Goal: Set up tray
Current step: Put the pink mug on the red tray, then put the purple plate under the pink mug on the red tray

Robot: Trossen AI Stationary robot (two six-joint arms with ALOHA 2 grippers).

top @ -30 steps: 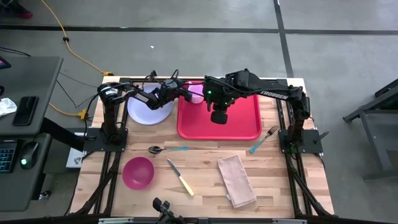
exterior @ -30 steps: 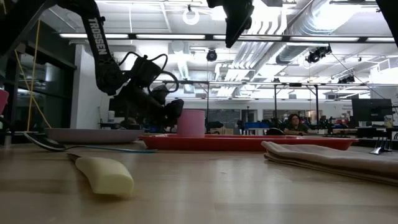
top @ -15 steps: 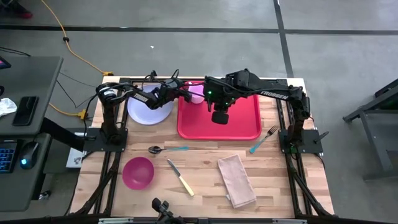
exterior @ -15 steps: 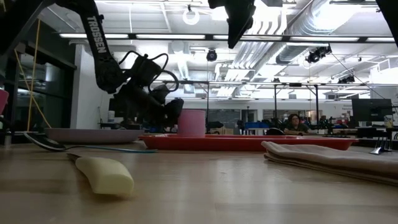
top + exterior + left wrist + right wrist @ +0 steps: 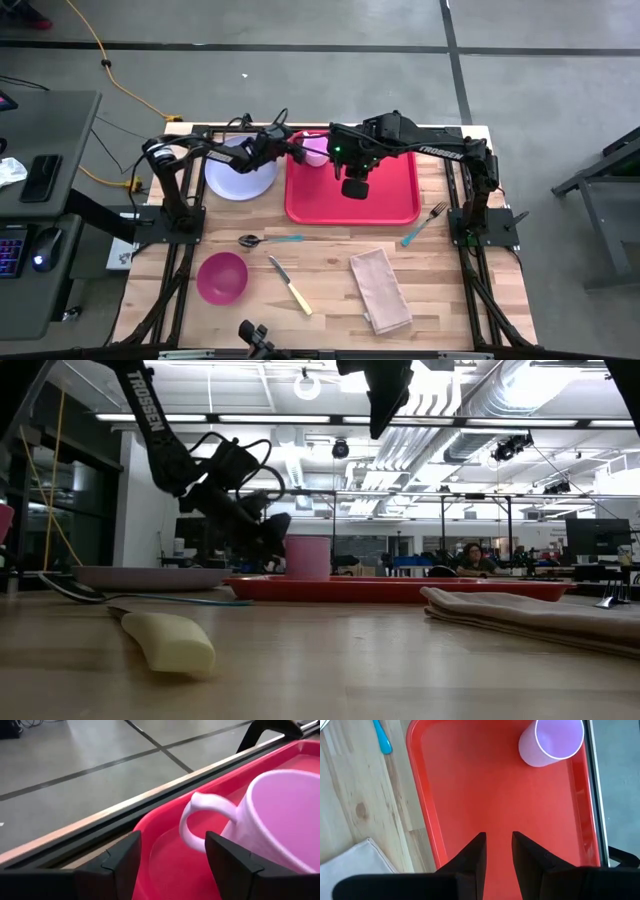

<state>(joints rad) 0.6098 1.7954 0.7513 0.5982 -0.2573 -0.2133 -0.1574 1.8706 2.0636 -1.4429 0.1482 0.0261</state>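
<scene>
The red tray (image 5: 385, 205) lies flat at the table's far middle. A pale pink mug (image 5: 314, 151) stands upright on its base in the tray's far left corner, its handle (image 5: 205, 812) toward my left gripper. My left gripper (image 5: 291, 151) is open just left of the mug, level with it. Its fingers (image 5: 120, 862) stand on either side of the handle, short of it, touching nothing. My right gripper (image 5: 352, 189) hangs high over the tray's middle, pointing down, open with a narrow gap (image 5: 495, 840) and nothing in it.
A lavender plate (image 5: 240, 170) lies left of the tray, under my left arm. Nearer on the wood lie a spoon (image 5: 268, 240), a magenta bowl (image 5: 222, 277), a yellow-handled knife (image 5: 291, 286), a folded napkin (image 5: 380, 290) and a fork (image 5: 426, 221).
My left arm has lifted a little behind its wrist, and the gripper has tipped down slightly beside the mug, still open. The mug has stood still on the tray.
</scene>
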